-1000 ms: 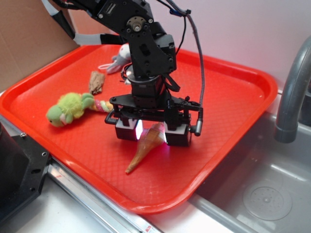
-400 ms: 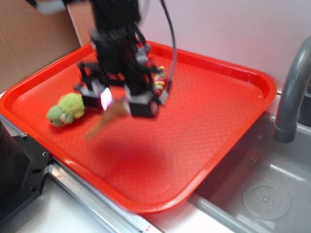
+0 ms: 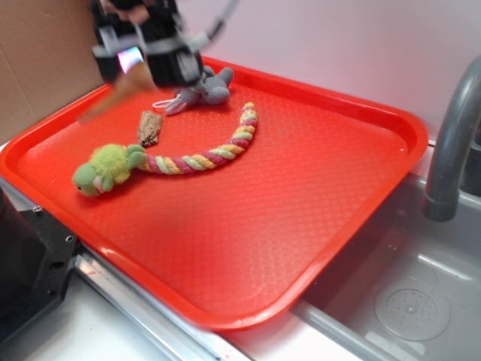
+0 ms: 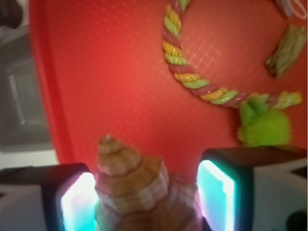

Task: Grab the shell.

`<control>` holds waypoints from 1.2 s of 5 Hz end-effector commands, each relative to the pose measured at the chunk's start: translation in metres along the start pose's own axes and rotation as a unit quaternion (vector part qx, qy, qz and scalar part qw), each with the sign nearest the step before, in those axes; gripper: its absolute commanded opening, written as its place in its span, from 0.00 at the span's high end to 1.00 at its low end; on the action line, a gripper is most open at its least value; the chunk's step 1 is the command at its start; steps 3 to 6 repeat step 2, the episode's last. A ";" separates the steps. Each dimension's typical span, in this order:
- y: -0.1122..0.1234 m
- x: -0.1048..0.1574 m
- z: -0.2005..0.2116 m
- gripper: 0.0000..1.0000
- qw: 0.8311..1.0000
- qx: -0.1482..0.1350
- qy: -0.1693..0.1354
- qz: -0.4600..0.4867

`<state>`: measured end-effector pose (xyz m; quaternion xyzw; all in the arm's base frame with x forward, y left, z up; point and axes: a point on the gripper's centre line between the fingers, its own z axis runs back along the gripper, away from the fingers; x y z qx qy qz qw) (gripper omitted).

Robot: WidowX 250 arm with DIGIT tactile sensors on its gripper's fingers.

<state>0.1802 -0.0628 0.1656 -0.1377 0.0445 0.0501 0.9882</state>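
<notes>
shell's off the tray now, up in the claw at the far left corner.

a second ago the claw (image 3: pixel 143 64) sat low in the middle of the red tray (image 3: pixel 361 128) with its pads either side of the shell (image 3: pixel 113 94); now it's lifted high, blurred with motion, clenched on the shell's fat ridged end, thin point trailing down-left. from the wrist view the spiral top (image 4: pixel 125 178) sits wedged between the two glowing pads (image 4: pixel 216 192). below the claw lie the brown bark chip (image 3: pixel 149 128), the green-headed rope toy (image 3: pixel 165 162) and a grey plush (image 3: pixel 199 90), all untouched. looks to me like the grab is done.
</notes>
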 end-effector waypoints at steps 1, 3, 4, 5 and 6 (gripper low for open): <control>0.008 -0.003 0.058 1.00 0.994 -0.008 -0.106 0.008; 0.014 -0.003 0.056 1.00 0.992 -0.001 -0.113 0.048; 0.014 -0.003 0.056 1.00 0.992 -0.001 -0.113 0.048; 0.014 -0.003 0.056 1.00 0.992 -0.001 -0.113 0.048; 0.014 -0.003 0.056 1.00 0.992 -0.001 -0.113 0.048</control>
